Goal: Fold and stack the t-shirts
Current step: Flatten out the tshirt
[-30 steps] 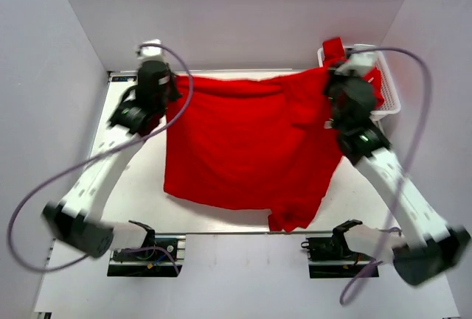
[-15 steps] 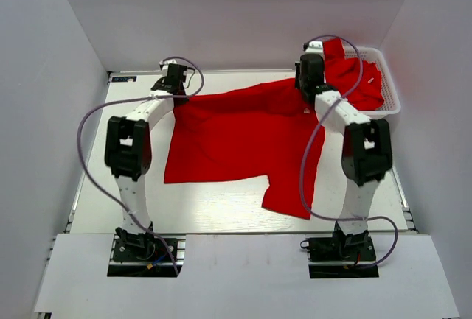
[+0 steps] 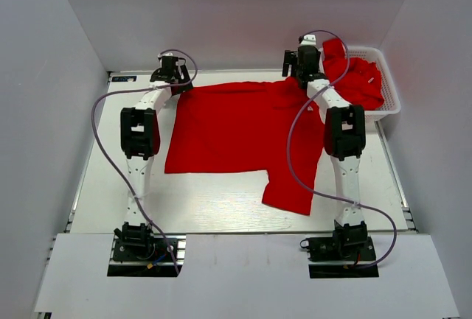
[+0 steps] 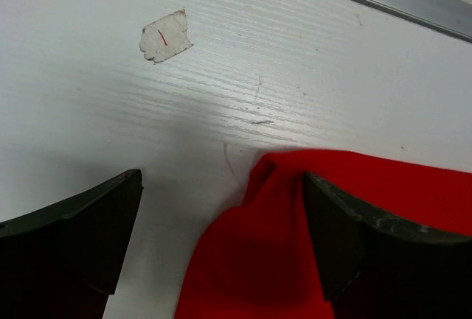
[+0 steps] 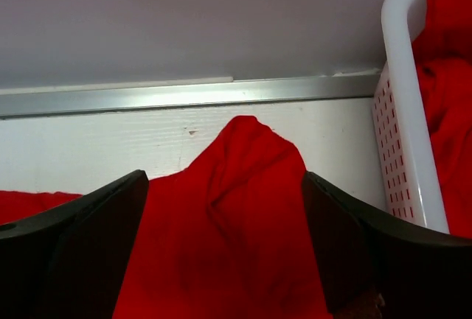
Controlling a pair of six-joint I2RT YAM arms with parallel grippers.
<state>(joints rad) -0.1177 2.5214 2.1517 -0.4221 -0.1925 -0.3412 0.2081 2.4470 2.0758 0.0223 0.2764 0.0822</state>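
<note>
Left fingers [image 4: 70, 230] and right fingers [image 5: 74, 249] were spread around the bright red cloth t-shirt's [image 3: 228, 131] far corners, so lifting straight off seemed wisest.

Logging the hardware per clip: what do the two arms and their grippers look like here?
Both arms, left arm and right arm, have white links with black joint housings and black bases. A pale purple cable loops loosely beside each. The left gripper and right gripper have broad, dark, wedge-shaped fingers. No markings are legible.
</note>
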